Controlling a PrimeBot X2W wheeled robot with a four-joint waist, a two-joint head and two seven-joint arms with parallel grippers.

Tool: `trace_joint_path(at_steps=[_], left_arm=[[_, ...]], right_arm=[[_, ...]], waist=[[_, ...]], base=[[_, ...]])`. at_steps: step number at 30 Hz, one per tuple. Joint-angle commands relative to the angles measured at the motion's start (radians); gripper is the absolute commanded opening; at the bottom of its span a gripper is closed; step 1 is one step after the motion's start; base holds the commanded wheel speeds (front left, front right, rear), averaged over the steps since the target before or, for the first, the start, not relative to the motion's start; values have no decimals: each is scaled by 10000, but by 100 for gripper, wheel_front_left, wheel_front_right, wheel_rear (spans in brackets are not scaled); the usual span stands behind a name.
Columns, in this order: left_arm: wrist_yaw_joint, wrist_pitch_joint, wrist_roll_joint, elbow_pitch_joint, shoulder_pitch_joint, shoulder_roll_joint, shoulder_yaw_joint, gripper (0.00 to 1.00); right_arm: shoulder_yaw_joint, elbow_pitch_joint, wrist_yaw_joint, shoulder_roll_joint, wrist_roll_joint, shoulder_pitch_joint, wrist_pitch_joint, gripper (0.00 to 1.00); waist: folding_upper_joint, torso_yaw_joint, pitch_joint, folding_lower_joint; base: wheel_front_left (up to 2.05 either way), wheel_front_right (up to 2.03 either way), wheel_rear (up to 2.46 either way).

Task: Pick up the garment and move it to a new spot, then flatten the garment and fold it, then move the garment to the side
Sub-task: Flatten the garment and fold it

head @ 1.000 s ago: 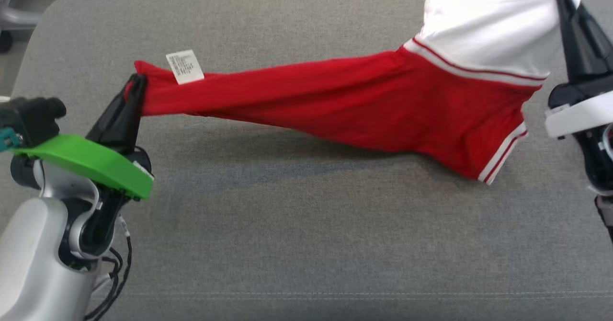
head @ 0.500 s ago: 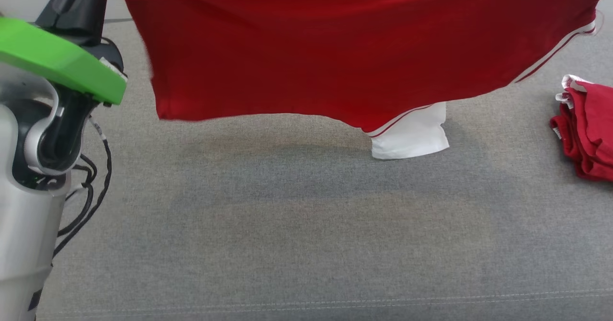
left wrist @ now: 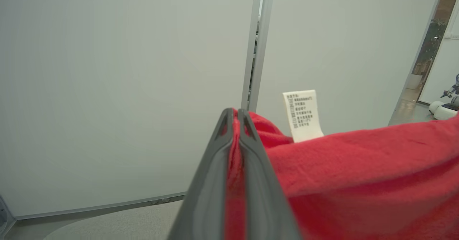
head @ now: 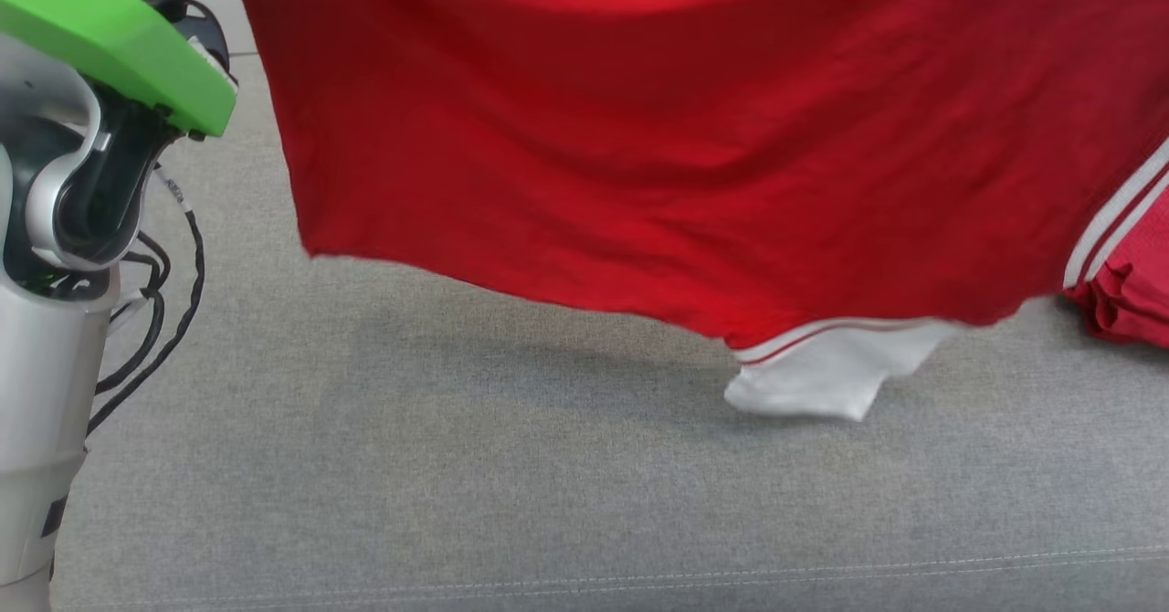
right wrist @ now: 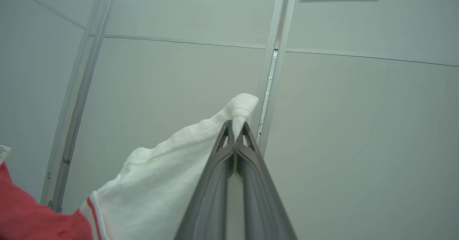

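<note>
While we hold the garment (head: pixel 639 137) spread in the air between both arms, above the grey bench (head: pixel 457 502), most of what could go wrong comes from how little cloth each grip has. Our left end effector (left wrist: pixel 235 116) is clenched on a thin fold of the red hem, just beside the care label (left wrist: pixel 303 115). Our right end effector (right wrist: pixel 235 125) is clenched on the very tip of the white edge. A sharp tug apart, or the weight of the hanging cloth during a quick swing, could in our judgement pull either corner free and drop that side in a heap. Below, the white sleeve (head: pixel 822 388) dangles lowest and seems to touch the bench, though we cannot tell for sure. If we lower or slide the cloth from here, that sleeve could tuck under the body and leave a lump to flatten out. On our right the red edge hangs close by a pile of red clothes (head: pixel 1128 297), so a move that way could drag or topple it. Near our left arm, loose cables (head: pixel 173 301) hang beside the hem and might catch it. Much of the landing spot is hidden behind the cloth, so we would be placing partly blind.
</note>
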Motion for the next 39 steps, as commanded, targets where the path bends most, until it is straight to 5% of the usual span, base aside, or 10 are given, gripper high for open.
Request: trace_joint_path(at_steps=[1, 8, 17, 25, 32, 39], left_arm=[[-1, -15, -68, 70, -185, -43, -9, 0], [-175, -198, 93, 1465, -1348, -506, -168, 0], [-505, -1274, 864, 4992, -3991, -1348, -491, 0], [-540, -1946, 1051, 7921, -6078, -2001, -469, 0], [-736, -2988, 1191, 9217, -7342, -2370, -473, 0], [-1199, -2822, 930, 10548, -7903, -2720, -505, 0]], right_arm=[[34, 84, -5, 58, 78, -103, 11, 0], [744, 1420, -5, 383, 296, -901, 29, 0], [1530, 4947, -8, 1182, 92, -3650, -1014, 0], [734, 8705, -6, 2357, -46, -6364, -1929, 0], [-70, 10628, -3, 3166, -289, -8129, -2901, 0], [69, 12186, -3, 3891, -212, -9001, -2285, 0]], waist=[[0, -1, 111, 0], [0, -110, 859, 0], [0, -340, 1838, 0], [0, -431, 2566, 0], [0, -414, 3373, 0], [0, -310, 4389, 0]], base=[[0, 0, 0], [0, 0, 0], [0, 0, 0], [0, 0, 0], [0, 0, 0], [0, 0, 0]])
